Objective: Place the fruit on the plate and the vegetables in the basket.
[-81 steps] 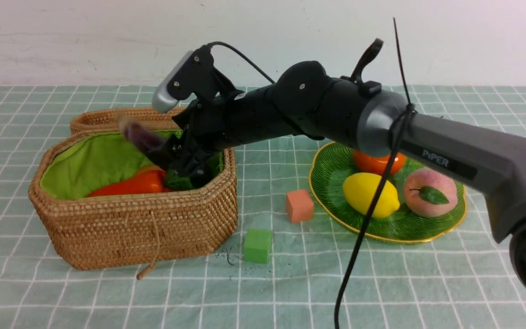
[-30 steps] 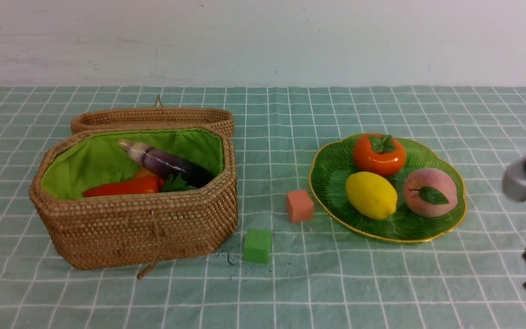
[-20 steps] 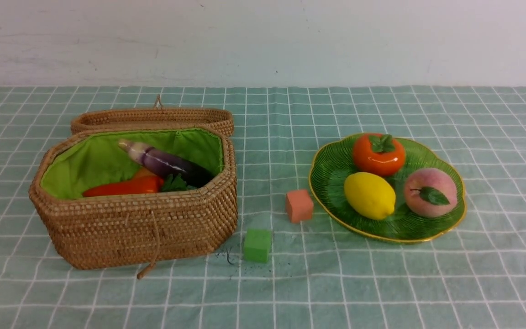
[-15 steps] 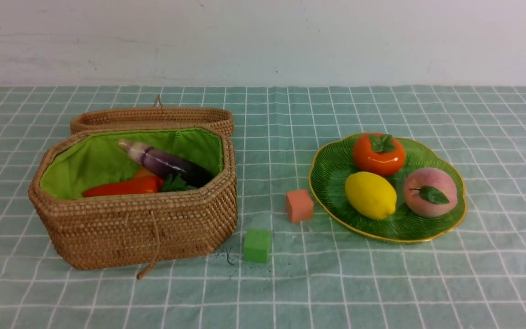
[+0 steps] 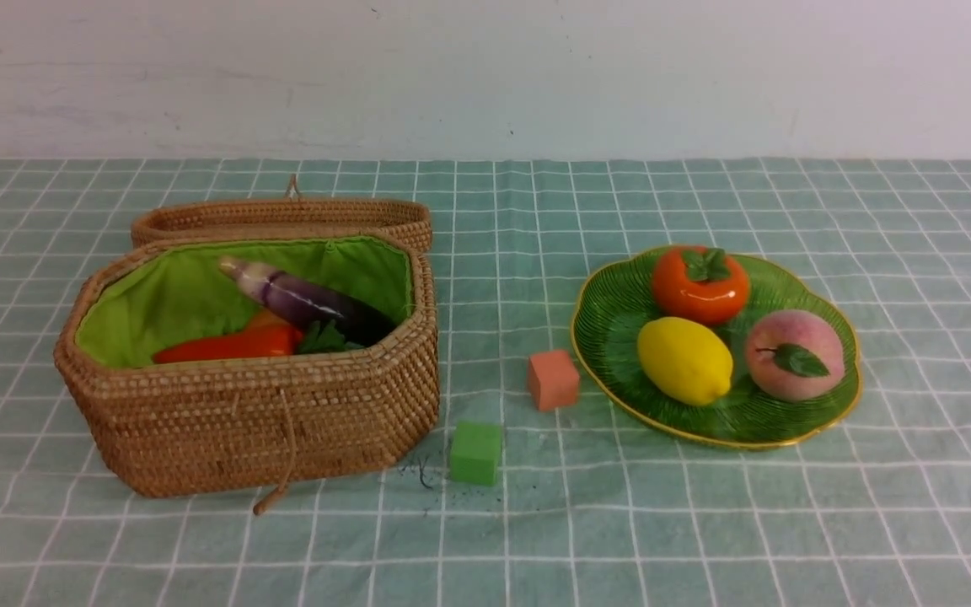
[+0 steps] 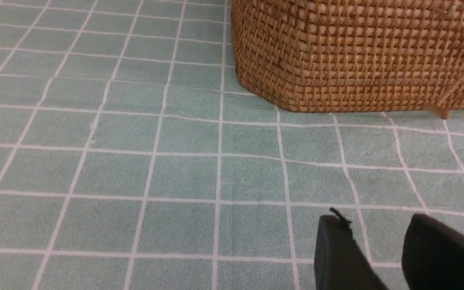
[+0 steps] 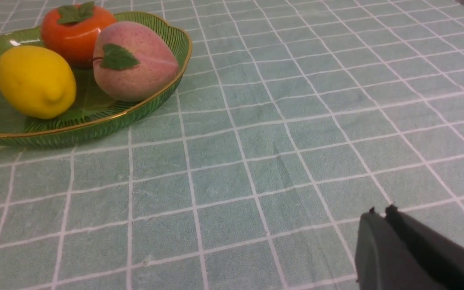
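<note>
While sorted: fruit [image 5: 685, 360] on plate [image 5: 612, 329], vegetables [image 5: 304, 302] in basket [image 5: 249, 413].

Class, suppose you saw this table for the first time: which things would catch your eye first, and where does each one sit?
Probably the wicker basket on the left, its bright green lining framing a purple eggplant and a red-orange carrot. Next, the green plate on the right, holding a lemon, a persimmon and a peach. Between them lie a pink cube and a green cube.

Lemon [image 5: 684, 360], persimmon [image 5: 699, 284], peach [image 5: 794, 353] on green plate [image 5: 612, 320], eggplant [image 5: 304, 300], carrot [image 5: 228, 345] in open wicker basket [image 5: 249, 421]
</note>
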